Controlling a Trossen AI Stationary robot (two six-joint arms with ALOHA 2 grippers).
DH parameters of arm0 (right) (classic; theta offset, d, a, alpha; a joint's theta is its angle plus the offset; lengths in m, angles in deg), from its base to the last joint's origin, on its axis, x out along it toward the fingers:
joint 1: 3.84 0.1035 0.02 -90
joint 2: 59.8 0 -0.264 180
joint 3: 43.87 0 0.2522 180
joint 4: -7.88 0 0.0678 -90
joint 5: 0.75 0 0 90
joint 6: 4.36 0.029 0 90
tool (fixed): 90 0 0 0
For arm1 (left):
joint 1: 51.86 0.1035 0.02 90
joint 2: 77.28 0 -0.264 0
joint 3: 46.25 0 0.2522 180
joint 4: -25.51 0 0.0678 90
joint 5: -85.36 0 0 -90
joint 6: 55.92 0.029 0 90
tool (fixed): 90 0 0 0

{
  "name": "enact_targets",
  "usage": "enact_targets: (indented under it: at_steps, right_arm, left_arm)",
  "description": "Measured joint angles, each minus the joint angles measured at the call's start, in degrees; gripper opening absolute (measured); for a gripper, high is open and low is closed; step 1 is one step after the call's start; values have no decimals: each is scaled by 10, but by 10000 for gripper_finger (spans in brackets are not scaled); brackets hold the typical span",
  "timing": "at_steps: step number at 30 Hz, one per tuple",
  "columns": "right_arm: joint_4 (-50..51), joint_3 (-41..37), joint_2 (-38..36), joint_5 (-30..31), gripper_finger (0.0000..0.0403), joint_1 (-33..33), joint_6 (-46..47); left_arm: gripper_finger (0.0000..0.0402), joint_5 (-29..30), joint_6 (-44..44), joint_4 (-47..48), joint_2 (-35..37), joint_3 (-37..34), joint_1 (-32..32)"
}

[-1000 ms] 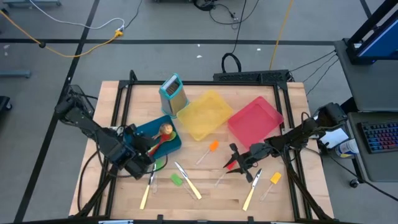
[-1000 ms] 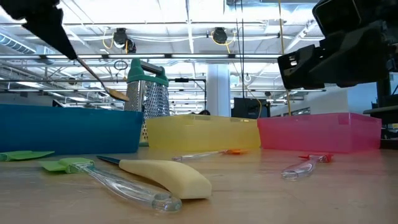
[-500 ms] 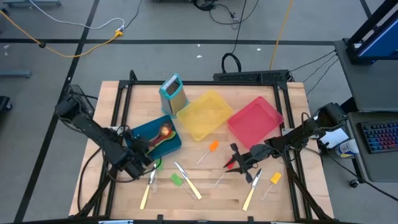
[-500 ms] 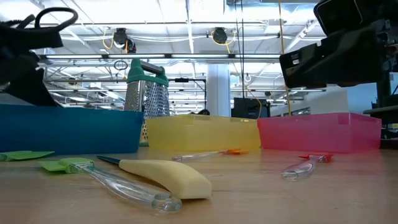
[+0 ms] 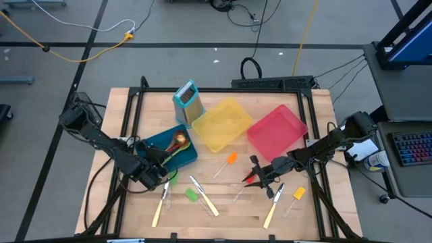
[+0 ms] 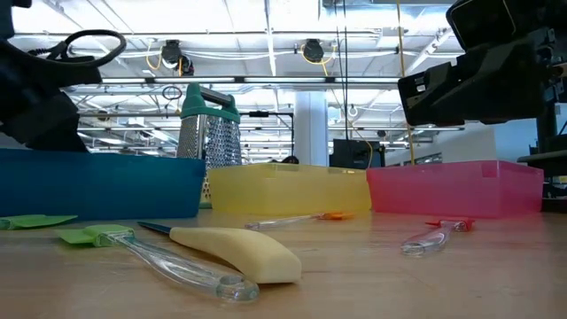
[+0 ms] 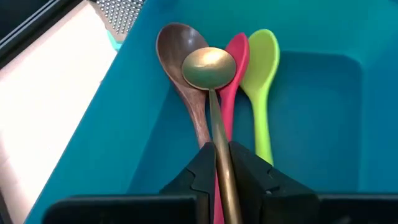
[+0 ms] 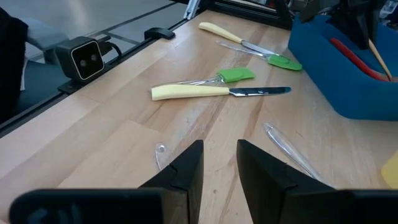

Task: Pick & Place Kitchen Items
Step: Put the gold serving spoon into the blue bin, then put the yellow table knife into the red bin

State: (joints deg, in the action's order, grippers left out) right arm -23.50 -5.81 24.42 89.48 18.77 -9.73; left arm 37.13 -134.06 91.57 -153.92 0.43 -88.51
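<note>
The blue bin (image 5: 189, 155) holds a wooden spoon (image 7: 180, 68), a red spoon (image 7: 238, 53) and a green spoon (image 7: 264, 74), lying side by side on its floor. My left gripper (image 7: 222, 152) reaches into the bin from its near side (image 5: 158, 170), shut on a brass-coloured metal spoon (image 7: 209, 67). My right gripper (image 5: 256, 177) hovers open over the table at the right (image 8: 219, 158), nothing between its fingers. A red-headed clear spatula (image 6: 434, 235) lies flat on the wood just beside it. My left gripper pinches the metal spoon's handle (image 7: 217, 134) between its two fingers, partway along from the bowl. The fingers slant downward into the bin and lie along the handle. The bowl (image 7: 209, 67) sits over the wooden and red spoons; whether it touches them I cannot tell.
A yellow bin (image 5: 223, 125) and a red bin (image 5: 277, 128) stand right of the blue one, a teal-framed grater (image 5: 189, 100) behind them. Cream-handled knives (image 5: 206, 199) (image 5: 273, 210) and spatulas with green (image 5: 192, 196), orange (image 5: 231, 159) and yellow (image 5: 298, 193) heads lie on the near table.
My left gripper has come down toward the blue bin with the metal spoon and rolled a little. The spoon, which stood slanting above the bin's rim in the low view, has sunk behind the bin wall.
</note>
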Motion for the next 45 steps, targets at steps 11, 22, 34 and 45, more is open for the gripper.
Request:
enact_targets:
  at_steps: [11,22,34,45]
  right_arm:
    - [0,0,0,0,89,0,2]
    - [3,0,0,1,89,0,-9]
    - [-14,0,0,-2,89,-17,-80]
    - [-39,0,0,-6,89,-46,-169]
  left_arm:
    - [101,-56,27,-2,0,0,27]
    - [144,-67,77,17,-1,24,47]
    - [145,-142,146,80,-1,138,89]
    - [145,-267,40,67,-1,215,95]
